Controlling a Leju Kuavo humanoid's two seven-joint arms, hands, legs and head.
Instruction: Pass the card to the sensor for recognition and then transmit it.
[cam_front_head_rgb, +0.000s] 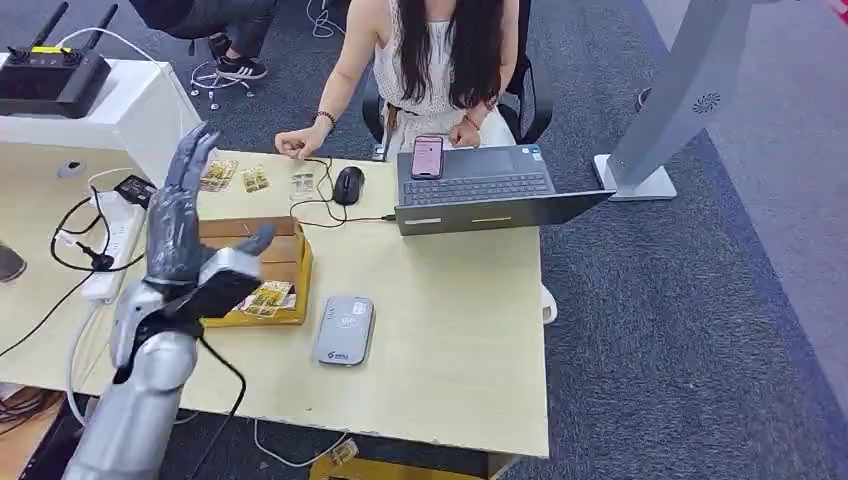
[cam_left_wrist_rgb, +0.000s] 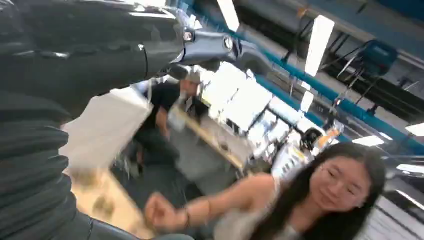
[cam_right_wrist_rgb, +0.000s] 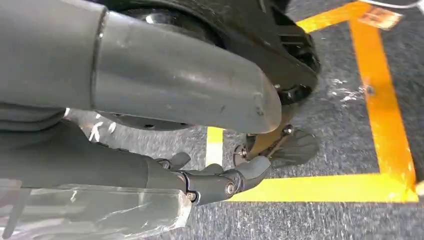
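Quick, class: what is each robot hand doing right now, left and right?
Left robot hand: open, raised above the table, holding nothing.
Right robot hand: hanging over the floor, holding nothing, fingers slightly bent; open.

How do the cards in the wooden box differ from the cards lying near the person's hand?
The cards in the wooden box sit inside the box, close to the raised left hand; the cards on the table lie loose, spread apart, by the person's hand. Both look yellowish and patterned.

The left robot hand (cam_front_head_rgb: 185, 225) is raised on its silver arm, palm upright, fingers straight and close together, holding nothing. The right robot hand (cam_right_wrist_rgb: 200, 150) hangs downward, fingers loosely extended, also holding nothing.
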